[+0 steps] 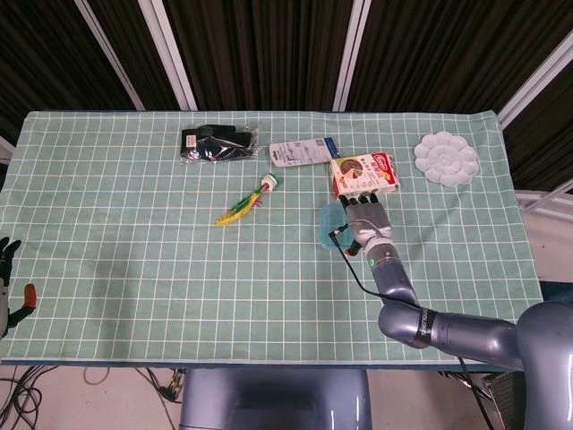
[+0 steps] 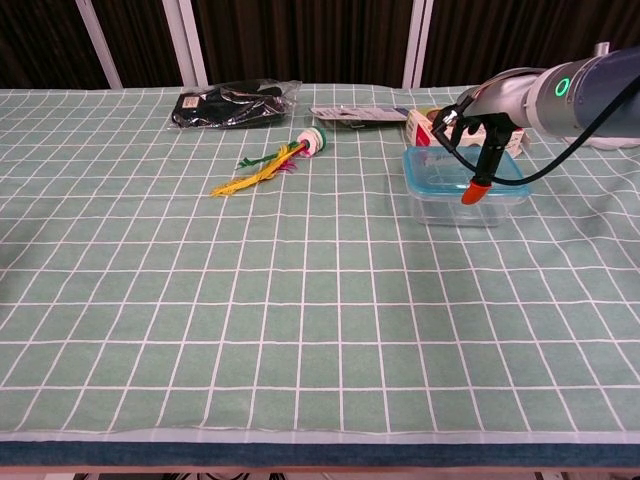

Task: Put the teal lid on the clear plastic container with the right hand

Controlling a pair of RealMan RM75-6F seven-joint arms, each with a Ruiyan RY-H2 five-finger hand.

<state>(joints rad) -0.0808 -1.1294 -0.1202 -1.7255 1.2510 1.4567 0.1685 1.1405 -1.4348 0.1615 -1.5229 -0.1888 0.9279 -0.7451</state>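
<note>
The clear plastic container [image 2: 458, 207] stands on the green checked cloth at the right of centre. The teal lid [image 2: 432, 168] lies across its top, reaching a little past its left side; in the head view only the lid's left edge [image 1: 329, 224] shows beside the hand. My right hand [image 1: 369, 219] lies over the lid and holds it, fingers pointing to the far side. Its orange-tipped thumb [image 2: 470, 190] hangs in front of the container. My left hand [image 1: 7, 285] stays at the near left table edge, fingers apart, holding nothing.
A red and white box [image 1: 363, 172] lies just beyond the container. Further back are a blister pack [image 1: 299, 152], a black packet [image 1: 216, 143] and a white palette dish [image 1: 446, 159]. A yellow-green feather toy [image 1: 244, 205] lies left of centre.
</note>
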